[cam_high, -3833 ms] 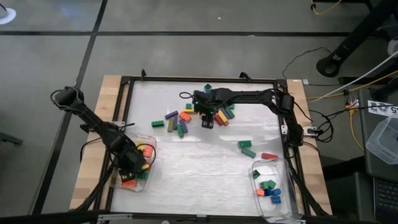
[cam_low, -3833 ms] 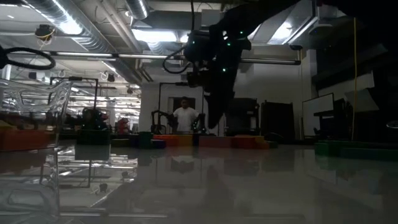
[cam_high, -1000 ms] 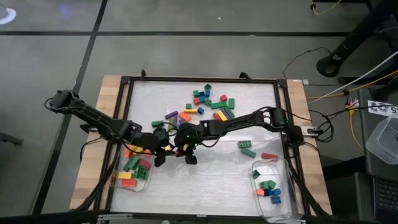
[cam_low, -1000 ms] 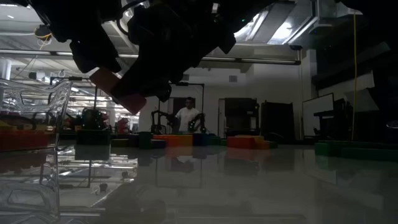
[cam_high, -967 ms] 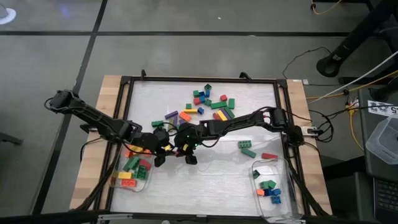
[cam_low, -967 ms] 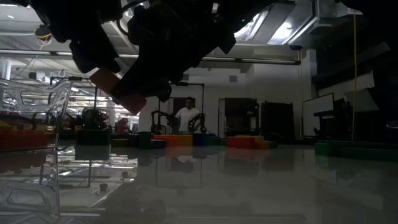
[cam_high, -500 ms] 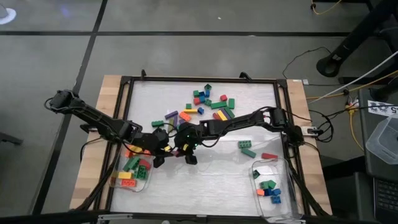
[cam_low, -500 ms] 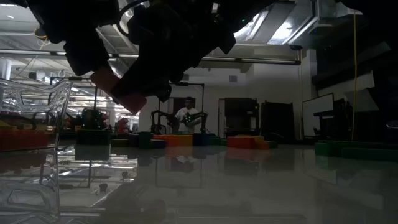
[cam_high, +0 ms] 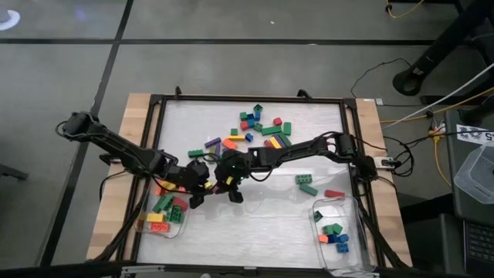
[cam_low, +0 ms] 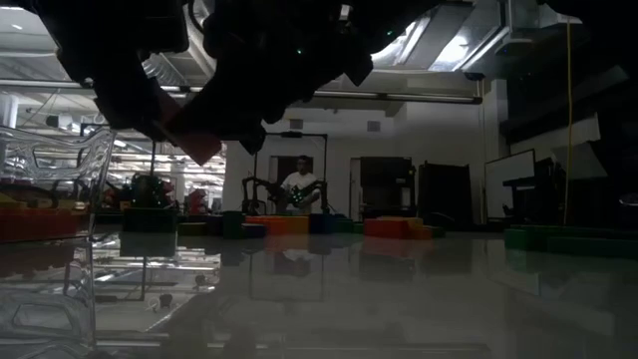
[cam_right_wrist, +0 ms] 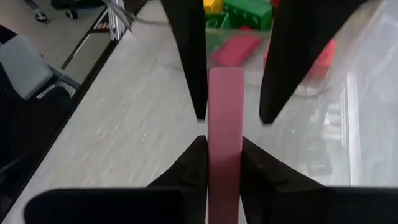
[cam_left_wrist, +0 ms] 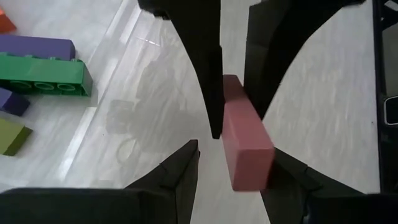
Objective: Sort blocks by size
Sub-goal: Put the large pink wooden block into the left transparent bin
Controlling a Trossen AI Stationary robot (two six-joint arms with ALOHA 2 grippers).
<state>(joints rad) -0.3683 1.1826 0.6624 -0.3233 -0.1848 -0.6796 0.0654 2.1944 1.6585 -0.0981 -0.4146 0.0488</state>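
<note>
One pink block [cam_right_wrist: 225, 118] between right hand [cam_right_wrist: 224, 163] fingers

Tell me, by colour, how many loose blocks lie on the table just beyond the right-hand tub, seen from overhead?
Green blocks: 2
Red block: 1
Total: 3

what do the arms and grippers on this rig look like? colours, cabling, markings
Both arms are black and slim, built from jointed segments with thicker housings at the joints. The left gripper and right gripper each end in two flat, dark fingers tapering to narrow tips. Black cables loop along the links. Small green lights glow near the right wrist. No readable markings.
</note>
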